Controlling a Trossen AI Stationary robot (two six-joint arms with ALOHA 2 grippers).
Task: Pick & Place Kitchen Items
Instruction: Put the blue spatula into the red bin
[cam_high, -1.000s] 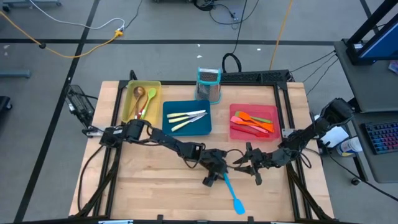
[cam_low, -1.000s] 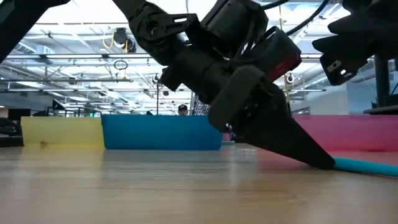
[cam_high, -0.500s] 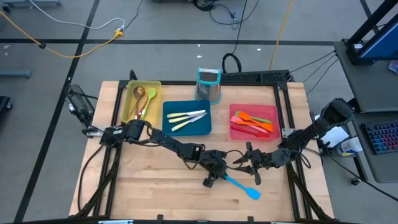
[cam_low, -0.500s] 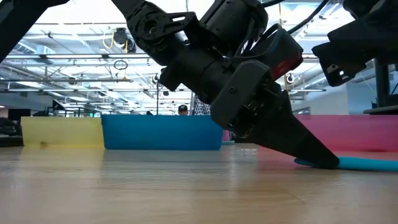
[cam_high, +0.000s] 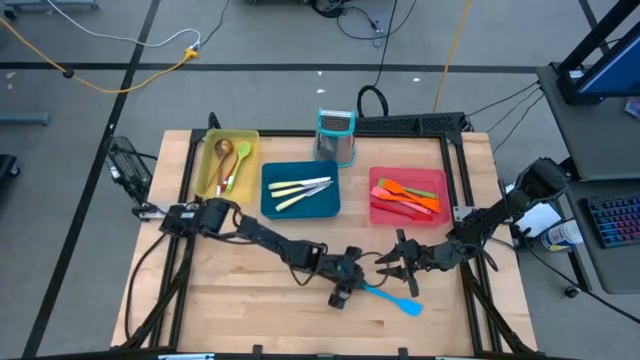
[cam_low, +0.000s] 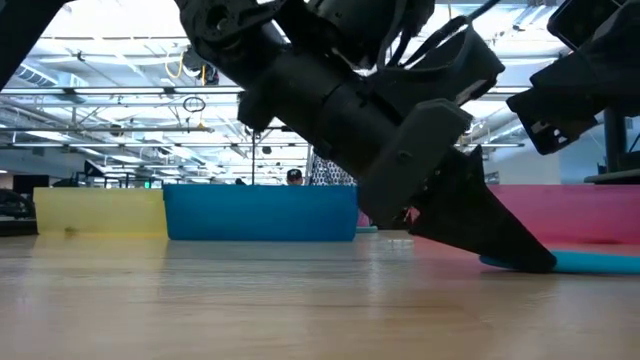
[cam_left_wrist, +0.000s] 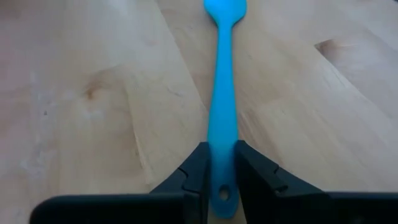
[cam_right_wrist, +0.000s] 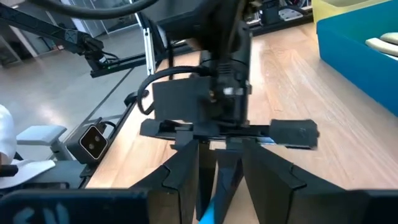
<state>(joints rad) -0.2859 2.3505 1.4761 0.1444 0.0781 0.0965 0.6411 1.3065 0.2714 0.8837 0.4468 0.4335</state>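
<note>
A blue spatula (cam_high: 392, 299) lies flat on the wooden table (cam_high: 230, 300) near the front edge, its head toward the right. My left gripper (cam_high: 347, 292) is shut on its handle end, slanting down at it from the table's left. My right gripper (cam_high: 395, 270) hovers just beyond the spatula on its far-right side. It is open by a narrow gap (cam_right_wrist: 214, 174) with nothing between the fingers, and it faces the left gripper. In the low view the left fingers' tip (cam_low: 522, 256) is down at the table on the spatula (cam_low: 595, 262). My left gripper pinches the spatula's handle (cam_left_wrist: 222, 158) between its two fingers, right at the free end with the hanging hole (cam_left_wrist: 222, 195). The fingers slant down from the table's left and lie along the handle. The spatula lies flat on the table, stretching away ahead of the fingers.
Along the far side stand a yellow tray (cam_high: 212, 150) with spoons, a blue tray (cam_high: 300, 207) with cream-handled knives and a red tray (cam_high: 376, 180) with orange, red and green spatulas. A metal grater with a teal top (cam_high: 336, 135) stands behind them. Bare wood lies at the near left.
The blue spatula has turned about on the table. Its head has swung from pointing at the near edge toward the table's right edge, while its handle end stayed at my left gripper. My left arm has shifted a little toward the right and near edges.
</note>
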